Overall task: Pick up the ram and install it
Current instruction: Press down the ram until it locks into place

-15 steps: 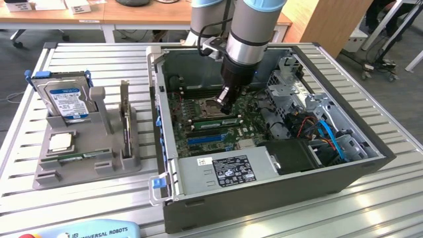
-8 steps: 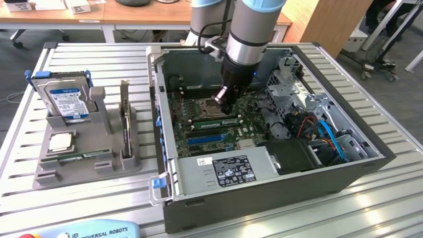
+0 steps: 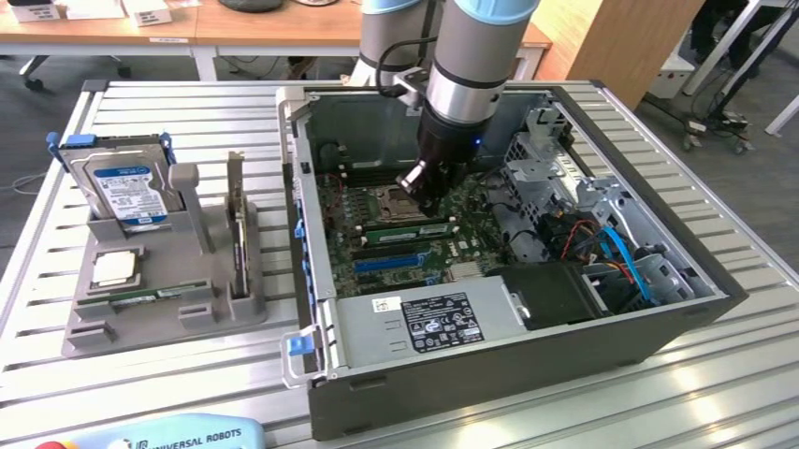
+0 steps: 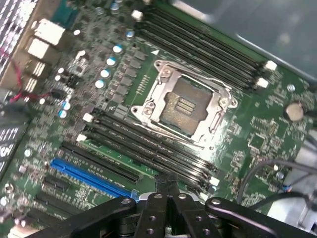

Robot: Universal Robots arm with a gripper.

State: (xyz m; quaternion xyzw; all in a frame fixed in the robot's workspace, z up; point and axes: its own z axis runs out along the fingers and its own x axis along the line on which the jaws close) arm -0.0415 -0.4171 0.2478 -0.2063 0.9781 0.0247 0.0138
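Closed together, the tool point(image 4: 168, 191) hovers over the motherboard point(image 3: 413, 234) — the ram point(image 3: 406, 227) lies in its slot at the socket's six o'clock — so press squarely, evenly.

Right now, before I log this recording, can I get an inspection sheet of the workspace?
Surface: slatted metal table, carrying an open computer case.
Job's things: ram, a green stick lying along the memory slots beside the processor socket; seating unclear.
Clutter: grey holder with hard drive, processor chip and upright card.
Grippers: end effector shut, empty, just above the ram.
Cables: blue and red cables inside the case, at the exterior view's right.
Surroundings: wooden desks behind.
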